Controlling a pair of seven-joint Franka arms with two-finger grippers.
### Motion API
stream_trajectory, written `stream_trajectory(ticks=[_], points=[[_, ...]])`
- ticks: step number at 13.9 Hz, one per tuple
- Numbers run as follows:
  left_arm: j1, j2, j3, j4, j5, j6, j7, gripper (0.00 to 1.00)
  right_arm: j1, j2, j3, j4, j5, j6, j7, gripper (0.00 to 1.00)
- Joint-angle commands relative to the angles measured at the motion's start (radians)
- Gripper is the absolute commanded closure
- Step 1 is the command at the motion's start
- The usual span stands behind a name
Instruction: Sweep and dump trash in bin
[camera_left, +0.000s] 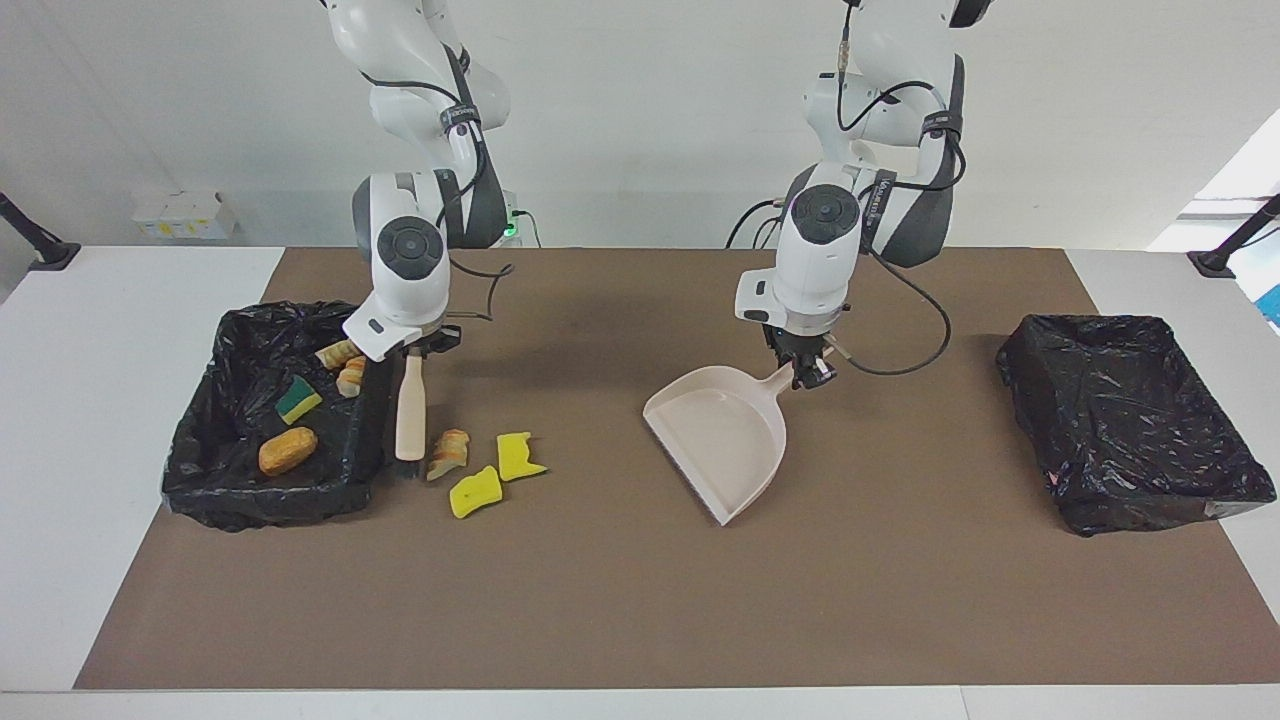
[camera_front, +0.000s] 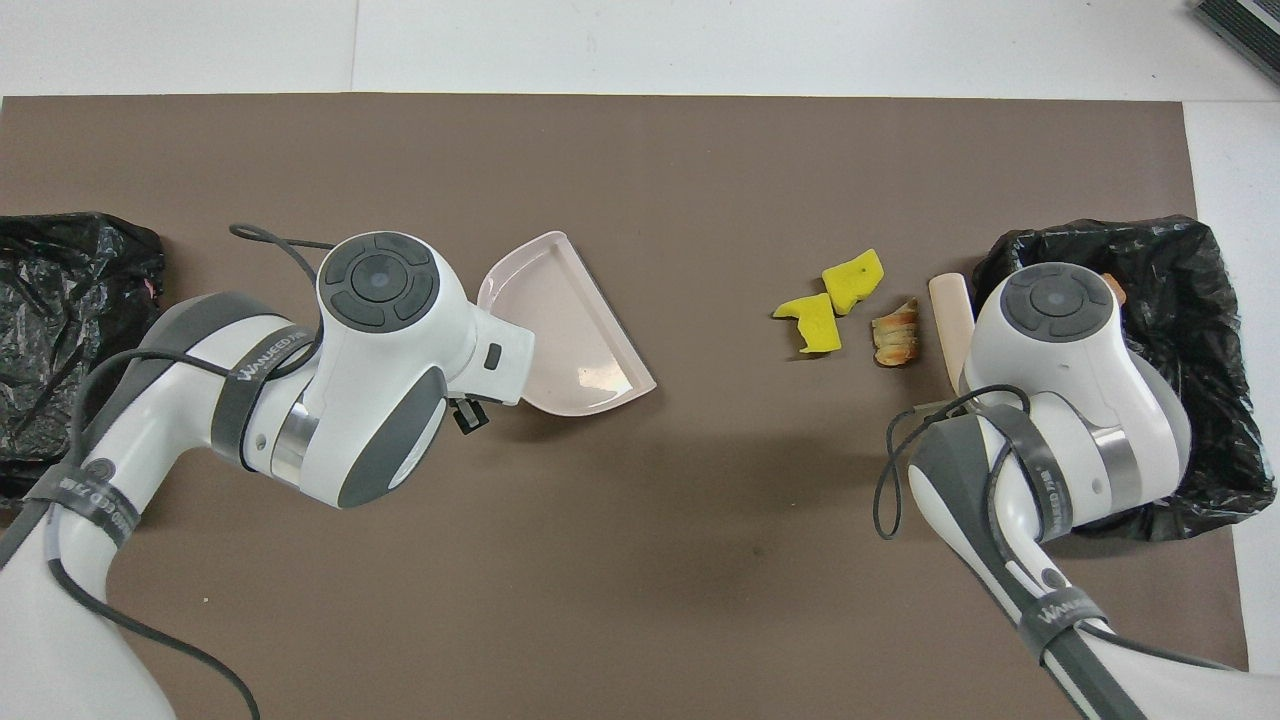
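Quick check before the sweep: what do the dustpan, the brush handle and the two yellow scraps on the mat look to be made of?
Dustpan: looks like moulded plastic, smooth pale pink-beige with a slight sheen, thin raised rim.
Brush handle: probably light unpainted wood, matte and rounded; plastic cannot be ruled out.
Yellow scraps: apparently sponge foam, matte, with ragged cut edges.

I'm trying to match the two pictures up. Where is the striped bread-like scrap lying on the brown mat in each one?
Facing view: the striped scrap lies low at the picture's left, just beside the brush tip.
Overhead view: the same scrap sits right of centre, beside the brush handle.
Shared landmark: the two yellow sponge chunks right next to it, on its side away from the filled bin.
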Motion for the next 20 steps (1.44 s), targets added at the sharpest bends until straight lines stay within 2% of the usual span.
stream_trajectory(ticks=[1, 6, 8, 11, 20], points=[[-0.027, -0.012, -0.003, -0.037, 0.057, -0.004, 0.014, 1.0, -0.005, 0.044, 0.008, 0.001, -0.019, 0.074, -0.029, 1.0], [-0.045, -0.016, -0.003, -0.072, 0.086, 0.022, 0.016, 1.0, 0.012, 0.138, 0.025, 0.086, 0.019, 0.089, -0.037, 1.0], [-0.044, -0.018, -0.003, -0.074, 0.086, 0.008, 0.017, 1.0, 0.047, 0.14, 0.046, 0.099, 0.087, 0.08, -0.039, 1.0], [-0.04, -0.025, -0.004, -0.091, 0.086, -0.009, 0.019, 1.0, 0.154, 0.147, 0.048, 0.105, 0.212, 0.08, -0.026, 1.0], [-0.044, -0.035, -0.009, -0.103, 0.085, 0.01, 0.019, 1.0, 0.34, 0.155, 0.053, 0.127, 0.485, 0.111, -0.026, 1.0]])
